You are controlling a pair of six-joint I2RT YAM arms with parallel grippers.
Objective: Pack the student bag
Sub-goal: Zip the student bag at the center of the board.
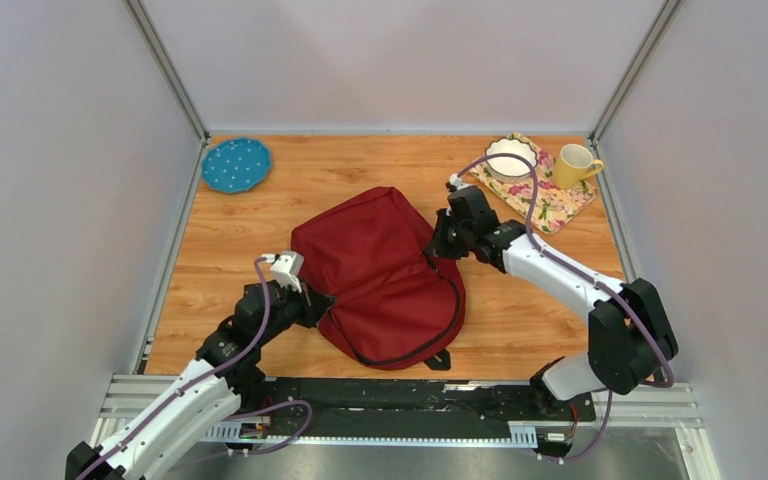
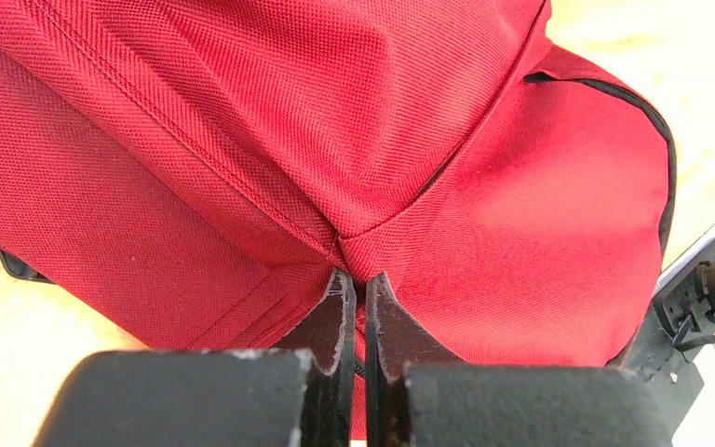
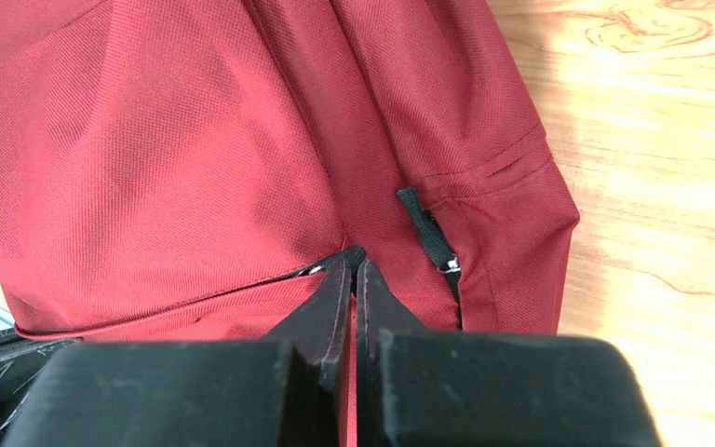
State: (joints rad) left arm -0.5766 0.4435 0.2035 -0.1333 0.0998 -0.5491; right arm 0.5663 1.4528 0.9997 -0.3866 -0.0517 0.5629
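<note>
1. While my left fingers (image 2: pixel 335 321) are clamping a fold of the student bag (image 1: pixel 380 275) at a seam on its left side, my right fingers (image 3: pixel 326 307) are pinching a black zip pull on its right side. Both pairs are closed.
2. The bag is lying flat in the middle of the surface (image 1: pixel 220 260), a little toward the near edge, with its rounded, zip-lined end pointing at that edge.
3. I am judging this as spreading and steadying the bag for opening. I cannot tell whether the zip is open anywhere.
4. I am aiming to let go of the bag with both hands now.
5. I am minding how thin both pinches are. A hard tug could be pulling the fabric out.
6. I am giving room to the bowl (image 1: pixel 510 157), the yellow mug (image 1: pixel 577 165) and the patterned cloth (image 1: pixel 555 208) at the far right corner, near my right arm.
</note>
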